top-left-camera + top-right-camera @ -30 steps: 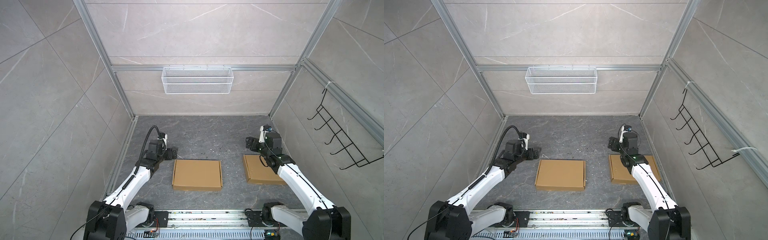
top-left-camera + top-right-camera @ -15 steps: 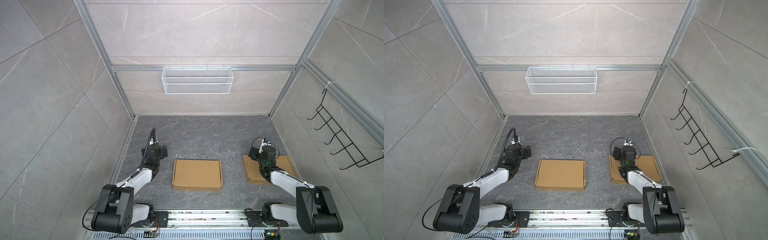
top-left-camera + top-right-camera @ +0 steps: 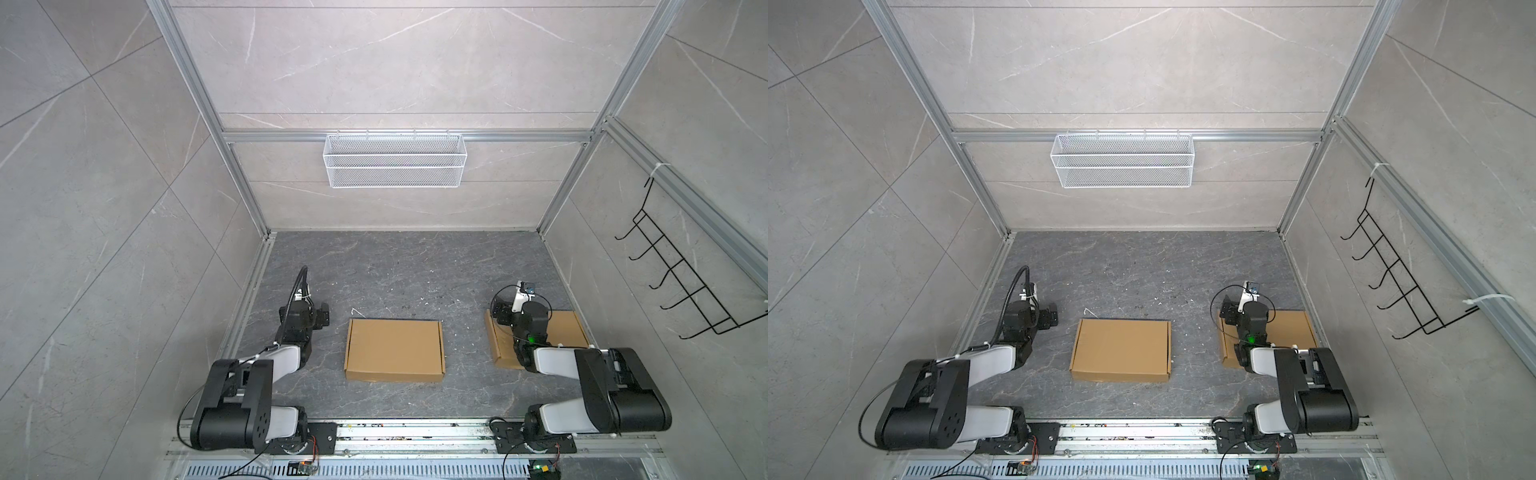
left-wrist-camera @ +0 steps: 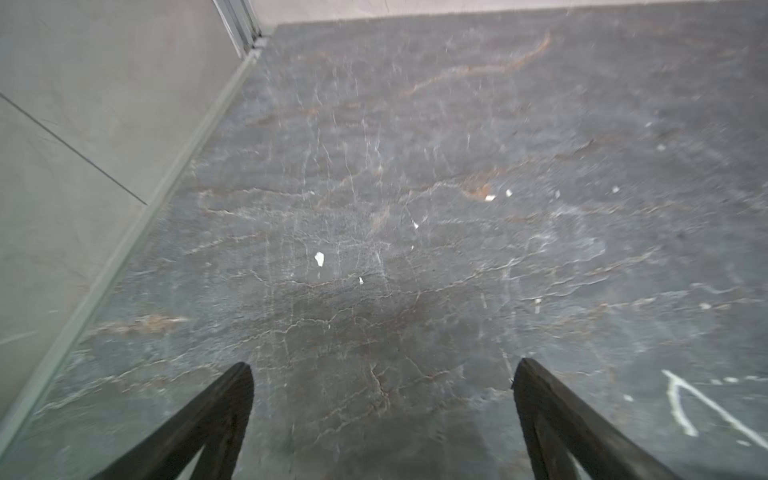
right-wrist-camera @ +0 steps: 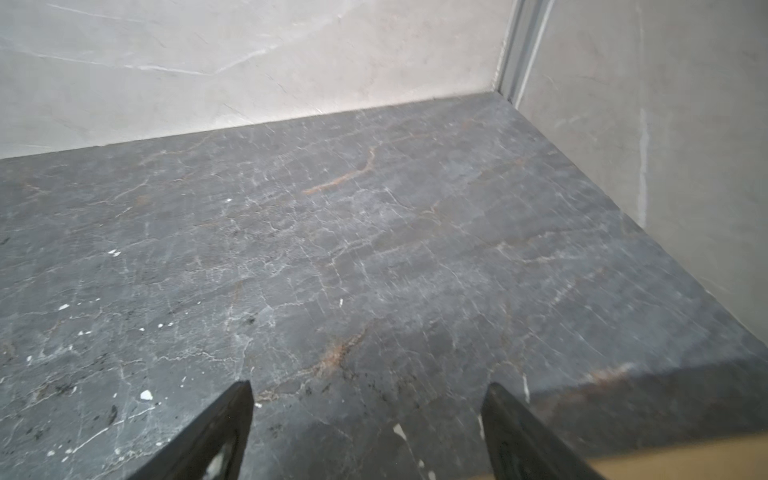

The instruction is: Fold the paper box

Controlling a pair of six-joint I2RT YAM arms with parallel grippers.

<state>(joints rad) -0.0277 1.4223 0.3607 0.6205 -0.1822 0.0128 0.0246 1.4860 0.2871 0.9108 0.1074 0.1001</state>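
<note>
A closed paper box (image 3: 395,351) lies flat. Left of it the left gripper (image 4: 382,372) is spread wide, empty; right of it the right gripper (image 5: 370,388) is too.

The right arm (image 3: 530,328) hides part of the flat cardboard (image 3: 568,329) — left wrist view fairly sharp.

Top views high, looking down — share whole floor (image 3: 395,270); wrist views skim it close.
</note>
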